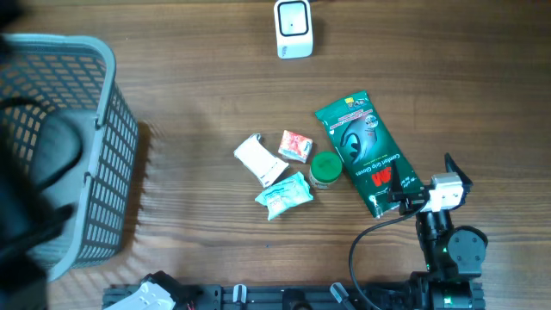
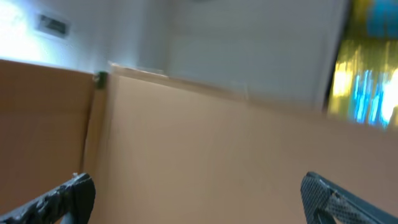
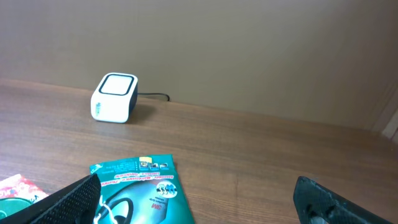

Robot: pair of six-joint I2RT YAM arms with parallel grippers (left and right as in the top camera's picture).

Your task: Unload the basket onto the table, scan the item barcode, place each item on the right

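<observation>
Left end effector (image 2: 196,186): fingers wide apart, empty, facing a brown panel (image 2: 217,143). Right end effector (image 3: 196,190): fingers wide apart, empty, low over the surface (image 1: 198,95). Green glove packet (image 1: 362,151) lies flat just ahead of it. White scanner (image 1: 294,27) stands beyond, well apart.

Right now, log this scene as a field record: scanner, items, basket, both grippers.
scanner: white cube scanner, far side, nothing touching it
items: flat green glove packet, round green lid, small red packet, white packet, teal pouch, clustered at centre
basket: grey plastic mesh basket, left side
right gripper: open, empty, at the glove packet's near end
left gripper: open, empty, facing a brown board
</observation>
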